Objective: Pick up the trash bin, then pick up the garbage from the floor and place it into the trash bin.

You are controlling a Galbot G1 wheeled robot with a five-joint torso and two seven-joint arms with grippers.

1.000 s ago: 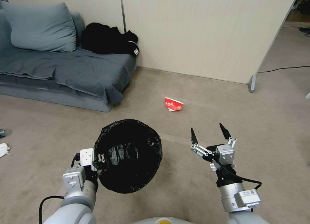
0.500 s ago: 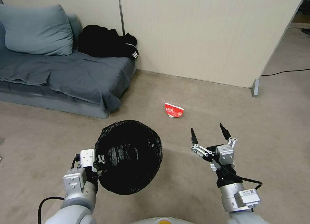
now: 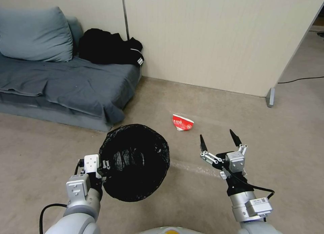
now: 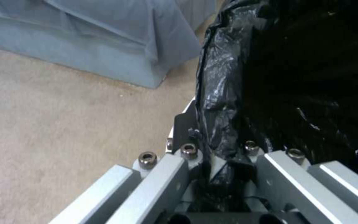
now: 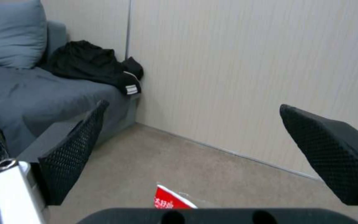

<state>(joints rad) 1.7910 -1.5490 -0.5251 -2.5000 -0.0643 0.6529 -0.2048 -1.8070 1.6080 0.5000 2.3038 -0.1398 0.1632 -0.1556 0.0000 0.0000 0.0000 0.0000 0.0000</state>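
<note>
1. Sofa (image 3: 67, 82), grey, with a cushion (image 3: 32, 35) and a dark garment (image 3: 108, 47) on it: well ahead of the left end effector and out to its left. Not part of the task.
2. Left end effector (image 3: 103, 170): fingers clamped on the near-left rim of the trash bin (image 3: 135, 161). The left wrist view shows the black liner (image 4: 222, 102) pinched between the two metal fingers at the rim.
3. Trash bin: held clear of the floor (image 3: 40, 153), mouth tilted toward the head camera. It sits directly right of the left end effector and left of the right one. Interior reads as black liner; I cannot tell whether any litter is inside.
4. Judgement: step one (bin picked up) is done.
5. Garbage: one crushed red-and-white carton (image 3: 182, 122) lies on the floor, ahead of the right end effector and slightly to its left, apart from it, near the partition wall (image 3: 216, 41). The right wrist view shows the carton (image 5: 171, 199) low between the two fingertips.
6. Right end effector (image 3: 219, 141): fingers spread wide apart, nothing between them, held above the floor and pointed toward the carton.
7. Judgement: the carton is not yet grasped, so the pickup and drop into the bin are left to do.
8. Right of the right end effector: bare carpet, and a black cable (image 3: 300, 79) far ahead by the partition foot.
</note>
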